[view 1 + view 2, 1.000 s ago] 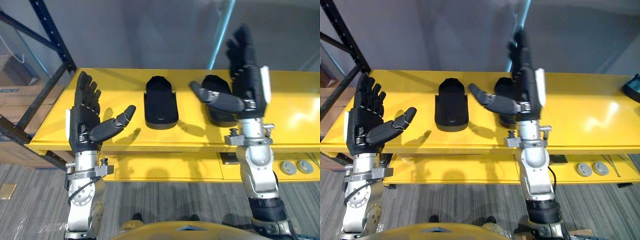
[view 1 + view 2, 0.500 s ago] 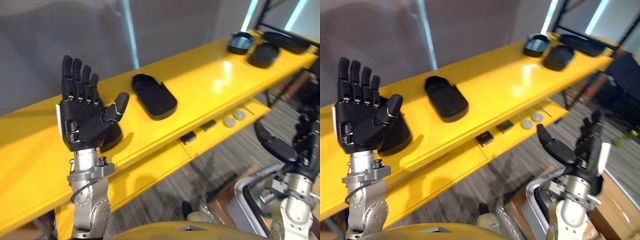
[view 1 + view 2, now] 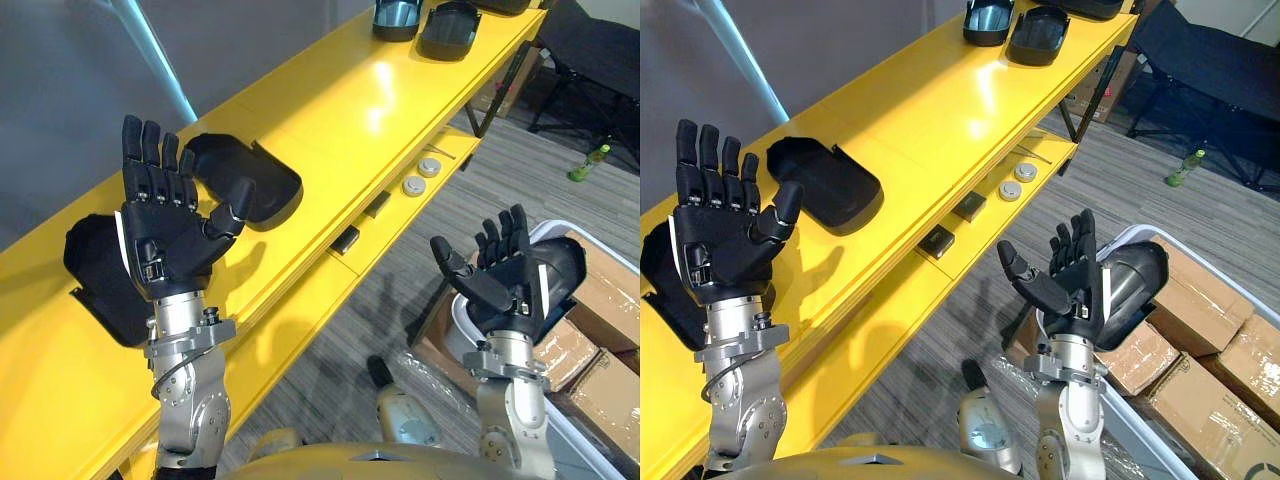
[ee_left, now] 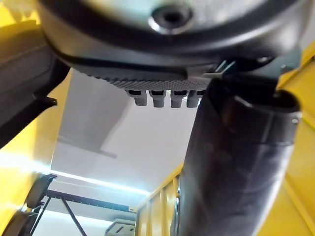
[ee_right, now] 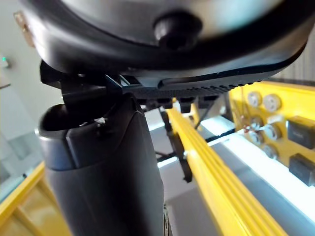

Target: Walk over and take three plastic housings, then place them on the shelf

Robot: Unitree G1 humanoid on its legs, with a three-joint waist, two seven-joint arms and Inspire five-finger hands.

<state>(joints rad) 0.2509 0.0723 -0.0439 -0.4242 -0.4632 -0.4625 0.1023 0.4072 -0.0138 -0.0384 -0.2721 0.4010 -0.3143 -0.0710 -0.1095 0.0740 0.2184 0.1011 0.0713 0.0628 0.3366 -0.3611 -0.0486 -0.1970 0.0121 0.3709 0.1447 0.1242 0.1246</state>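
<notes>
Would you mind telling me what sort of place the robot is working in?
Probably a warehouse or workshop: a yellow shelf holds black plastic housings, and cardboard boxes stand on the floor.

No readable text, no legible labels, cardboard boxes [image 3: 1228,398] (markings too small)

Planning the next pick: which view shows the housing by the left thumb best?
Right eye view: the housing shows almost whole beside the left hand. In the left eye view that hand covers more of its edge.
</notes>
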